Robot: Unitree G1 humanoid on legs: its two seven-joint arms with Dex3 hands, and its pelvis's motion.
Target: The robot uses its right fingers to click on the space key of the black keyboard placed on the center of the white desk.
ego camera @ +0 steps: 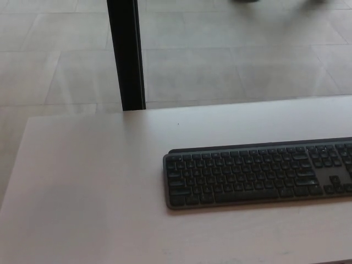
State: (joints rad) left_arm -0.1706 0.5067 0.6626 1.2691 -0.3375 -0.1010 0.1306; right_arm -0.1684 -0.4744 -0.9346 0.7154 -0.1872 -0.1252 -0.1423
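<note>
Head view looks down on the black keyboard (pixel 258 175), which lies flat on the white desk (pixel 88 187), right of the picture's middle, its long side running along the desk's near edge. Its right end runs off the picture's right border, so only part of it shows. The space key (pixel 246 195) sits in the bottom row, long and dark, with nothing on it or over it.

Around the keyboard the desk top is bare; a tiny dark speck (pixel 177 124) marks the surface behind the keyboard's left end. Nothing stands between the camera and the keys.

Neither robot hand shows anywhere, so where the keyboard lies relative to the right hand, and how its fingers are set, cannot be told.

Beyond the desk's far edge a black upright post (pixel 126 55) rises, meeting the edge left of the keyboard. Behind it spreads a floor of large pale grey tiles (pixel 220 66), with a dark blurred shape (pixel 245 1) at the very top.
</note>
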